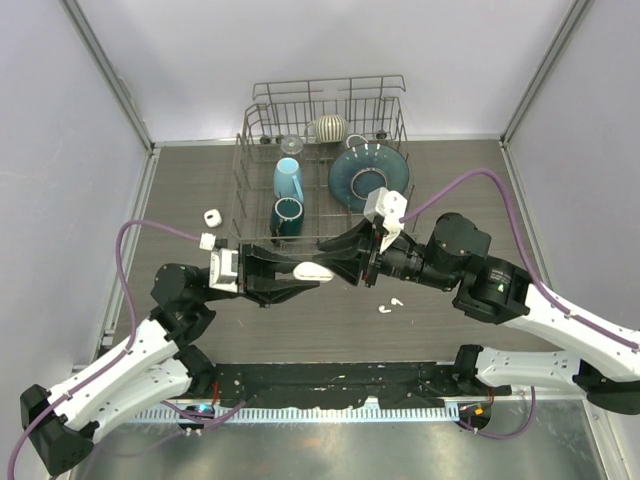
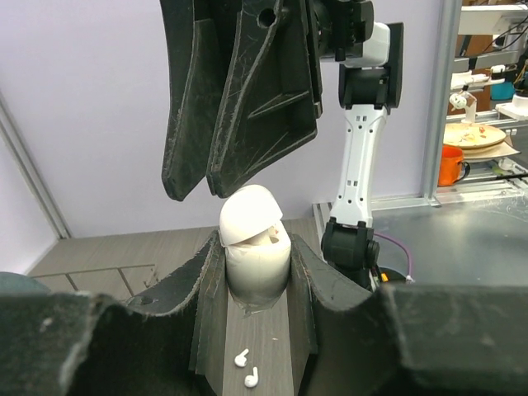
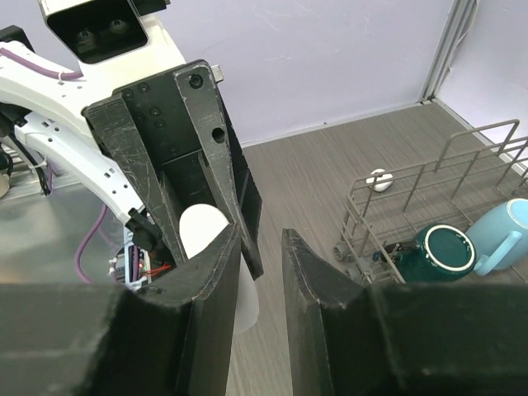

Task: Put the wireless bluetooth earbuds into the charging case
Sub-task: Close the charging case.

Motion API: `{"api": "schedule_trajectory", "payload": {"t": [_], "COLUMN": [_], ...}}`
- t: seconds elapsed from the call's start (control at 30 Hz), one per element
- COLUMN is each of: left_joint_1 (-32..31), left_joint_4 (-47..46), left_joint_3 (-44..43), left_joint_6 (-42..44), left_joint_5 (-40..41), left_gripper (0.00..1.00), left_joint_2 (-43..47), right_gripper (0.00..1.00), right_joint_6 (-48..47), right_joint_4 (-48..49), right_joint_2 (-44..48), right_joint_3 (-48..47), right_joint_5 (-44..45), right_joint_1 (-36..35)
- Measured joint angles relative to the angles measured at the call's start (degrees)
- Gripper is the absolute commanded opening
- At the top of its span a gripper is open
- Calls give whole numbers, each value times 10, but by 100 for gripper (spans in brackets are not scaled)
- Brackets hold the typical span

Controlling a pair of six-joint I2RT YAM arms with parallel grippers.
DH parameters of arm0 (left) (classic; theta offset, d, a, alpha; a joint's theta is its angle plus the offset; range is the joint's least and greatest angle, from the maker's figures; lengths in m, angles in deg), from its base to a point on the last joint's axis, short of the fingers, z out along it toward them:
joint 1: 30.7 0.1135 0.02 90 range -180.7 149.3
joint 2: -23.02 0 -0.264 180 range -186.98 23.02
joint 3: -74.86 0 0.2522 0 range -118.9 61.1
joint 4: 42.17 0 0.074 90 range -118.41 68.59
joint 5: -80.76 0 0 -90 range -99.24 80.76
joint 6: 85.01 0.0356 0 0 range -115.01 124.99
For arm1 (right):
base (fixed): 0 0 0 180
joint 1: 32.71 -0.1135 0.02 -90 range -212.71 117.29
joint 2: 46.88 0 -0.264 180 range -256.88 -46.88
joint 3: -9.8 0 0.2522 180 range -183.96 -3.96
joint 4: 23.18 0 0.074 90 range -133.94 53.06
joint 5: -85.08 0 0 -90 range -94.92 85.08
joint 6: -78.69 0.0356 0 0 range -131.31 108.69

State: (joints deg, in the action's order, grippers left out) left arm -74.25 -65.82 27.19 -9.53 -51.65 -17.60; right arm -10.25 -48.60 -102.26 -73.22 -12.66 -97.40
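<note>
Top view: the left gripper (image 1: 308, 272) is clamping a white egg-shaped plastic charging case (image 1: 318, 271) between its fingers. The right gripper (image 1: 335, 262) is meeting it from the opposite side, with its tips just beside the case. Two tiny white plastic earbuds (image 1: 386, 309) are lying close together on the grey wood-grain worktop (image 1: 190, 190), near the right gripper on the side toward the arm bases. A grey wire dish rack (image 1: 245, 150) is standing beyond both grippers, carrying a pale blue mug (image 1: 288, 180) and a dark teal mug (image 1: 287, 215).

Left wrist view: the case (image 2: 257, 268) is sitting upright between the left gripper's fingers, its domed lid tilting open. The right gripper (image 2: 200, 194) is hanging just above the lid. Its jaws are standing slightly apart, and nothing is showing between them. Both earbuds (image 2: 241, 357) are lying on the worktop beneath the case.

Right wrist view: the right gripper's (image 3: 262, 239) fingers are standing apart, with bare worktop showing through the gap. The case (image 3: 205, 231) is showing just beyond its left finger. The rack (image 3: 412, 177) is standing off to the gripper's right.
</note>
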Motion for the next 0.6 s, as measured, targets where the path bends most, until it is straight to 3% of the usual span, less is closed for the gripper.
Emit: {"api": "schedule_trajectory", "payload": {"t": [0.3, 0.6], "left_joint_1": [-4, -9], "left_joint_4": [25, 37], "left_joint_3": [1, 25], "left_joint_6": [0, -1], "left_joint_5": [20, 85], "left_gripper": [0, 0], "left_joint_2": [0, 18], "right_gripper": [30, 29], "right_joint_6": [13, 41], "right_joint_4": [14, 72], "right_joint_2": [-17, -22], "right_joint_3": [8, 49], "right_joint_5": [7, 90], "right_joint_1": [3, -34]}}
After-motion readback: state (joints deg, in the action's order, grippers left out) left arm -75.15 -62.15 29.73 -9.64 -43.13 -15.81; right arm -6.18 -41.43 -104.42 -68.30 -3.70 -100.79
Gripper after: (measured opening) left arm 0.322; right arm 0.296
